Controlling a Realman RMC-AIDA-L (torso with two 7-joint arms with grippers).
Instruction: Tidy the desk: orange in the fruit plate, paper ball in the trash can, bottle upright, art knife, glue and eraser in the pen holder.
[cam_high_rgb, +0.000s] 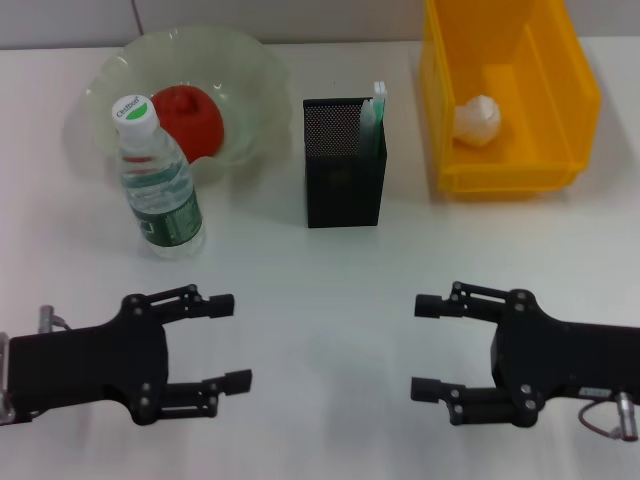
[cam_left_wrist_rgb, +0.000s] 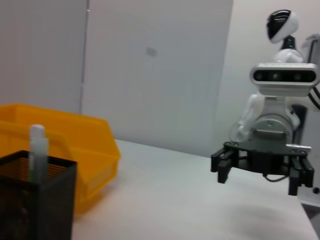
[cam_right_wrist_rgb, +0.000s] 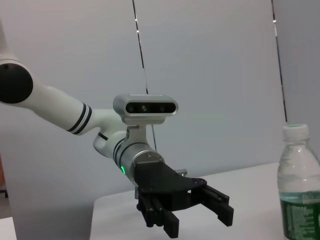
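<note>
The orange (cam_high_rgb: 190, 120), which looks red, lies in the pale green fruit plate (cam_high_rgb: 250, 70) at the back left. The water bottle (cam_high_rgb: 158, 182) stands upright in front of the plate; it also shows in the right wrist view (cam_right_wrist_rgb: 300, 185). The black mesh pen holder (cam_high_rgb: 344, 175) stands at the middle back with a glue stick (cam_high_rgb: 376, 115) poking out; it also shows in the left wrist view (cam_left_wrist_rgb: 35, 200). The white paper ball (cam_high_rgb: 478, 120) lies in the yellow bin (cam_high_rgb: 545, 70). My left gripper (cam_high_rgb: 232, 340) is open near the front left. My right gripper (cam_high_rgb: 422, 345) is open near the front right. Art knife and eraser are hidden.
The white desk (cam_high_rgb: 320, 290) lies between the two grippers and the objects behind. The yellow bin also shows in the left wrist view (cam_left_wrist_rgb: 75, 140). The left wrist view shows the right gripper (cam_left_wrist_rgb: 260, 167); the right wrist view shows the left gripper (cam_right_wrist_rgb: 200, 215).
</note>
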